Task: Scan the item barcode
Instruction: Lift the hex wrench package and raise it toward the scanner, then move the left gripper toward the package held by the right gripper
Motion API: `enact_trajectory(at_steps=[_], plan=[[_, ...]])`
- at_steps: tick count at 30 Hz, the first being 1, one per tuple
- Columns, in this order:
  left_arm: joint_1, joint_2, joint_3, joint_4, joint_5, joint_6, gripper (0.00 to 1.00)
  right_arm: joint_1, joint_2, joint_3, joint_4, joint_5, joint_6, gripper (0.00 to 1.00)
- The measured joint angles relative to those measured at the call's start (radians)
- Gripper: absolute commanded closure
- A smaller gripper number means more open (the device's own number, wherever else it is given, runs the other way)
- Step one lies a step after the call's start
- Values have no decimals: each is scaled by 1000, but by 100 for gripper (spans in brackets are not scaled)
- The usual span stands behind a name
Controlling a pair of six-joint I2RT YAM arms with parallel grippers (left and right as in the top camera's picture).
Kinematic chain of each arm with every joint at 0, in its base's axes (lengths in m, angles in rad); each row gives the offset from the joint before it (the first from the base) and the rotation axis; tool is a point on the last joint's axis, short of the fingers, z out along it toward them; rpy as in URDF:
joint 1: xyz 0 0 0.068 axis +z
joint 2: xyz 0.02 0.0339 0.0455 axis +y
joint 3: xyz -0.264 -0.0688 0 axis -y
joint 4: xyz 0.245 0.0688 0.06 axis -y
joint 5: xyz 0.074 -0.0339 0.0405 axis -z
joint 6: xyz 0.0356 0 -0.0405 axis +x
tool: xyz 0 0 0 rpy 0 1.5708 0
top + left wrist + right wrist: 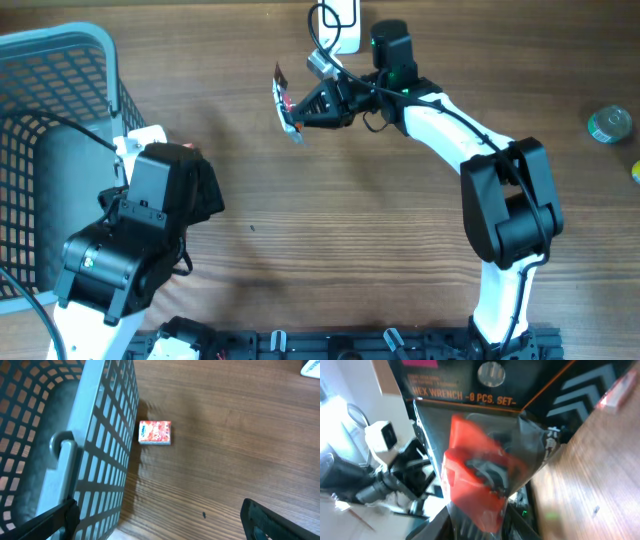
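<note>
Hex wrench pack [285, 100] is pinched in the right tool [300, 112] over the far middle of the bench [380, 230], its printed face filling the right wrist view. Left tool [157, 512] hangs spread wide, well apart, near a basket [100, 445] and a small red box [155, 432].

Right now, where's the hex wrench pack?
Overhead, top centre: the black-and-orange hex wrench pack is clamped in the right claw, below-left of the white corded device.
</note>
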Motion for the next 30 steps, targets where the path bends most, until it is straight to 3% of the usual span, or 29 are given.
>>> enact_trajectory(at_steps=[5, 10, 15, 24, 30], plan=[[0, 0, 0, -1, 3, 0, 0, 0, 3, 2, 470, 1, 253, 75], [0, 0, 0, -1, 4, 0, 0, 0, 3, 3, 720, 0, 459, 77], [0, 0, 0, -1, 4, 0, 0, 0, 3, 3, 799, 0, 561, 76], [0, 0, 0, 0, 4, 0, 0, 0, 3, 3, 751, 0, 686, 76], [0, 1, 0, 116, 95, -23, 0, 0, 3, 3, 699, 0, 713, 77]])
